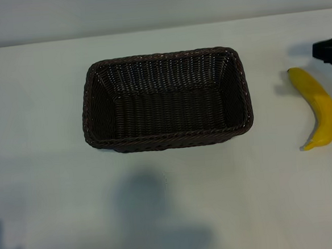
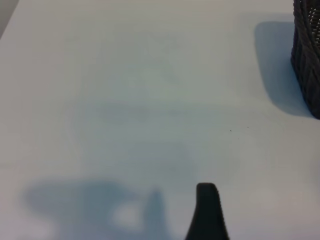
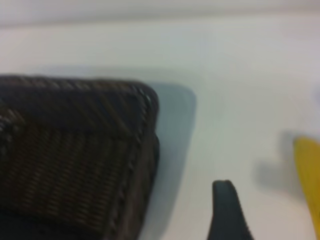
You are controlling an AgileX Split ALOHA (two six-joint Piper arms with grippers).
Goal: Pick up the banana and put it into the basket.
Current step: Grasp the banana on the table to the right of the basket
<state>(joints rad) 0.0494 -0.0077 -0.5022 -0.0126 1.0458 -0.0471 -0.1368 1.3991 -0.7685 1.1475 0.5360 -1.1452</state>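
Note:
The banana point(image 1: 318, 107) lies bare on the white table, right of the basket point(image 1: 168, 138) and apart from it, curved, with one end toward the table's back. It also shows in the right wrist view as a yellow banana edge point(image 3: 309, 175). The dark woven basket stands in the middle with nothing in it. My right gripper point(image 1: 329, 51) hangs at the right edge, just behind the banana's far end and off it. One of its fingers point(image 3: 227, 210) shows over bare table between the basket point(image 3: 75, 150) and the banana, gripper open and holding nothing. My left gripper is outside the exterior view.
The left wrist view shows one left finger point(image 2: 207, 214) above bare white table, with a corner of the basket point(image 2: 307, 60) well off to one side. Arm shadows fall on the table in front of the basket. A pale wall runs along the table's back edge.

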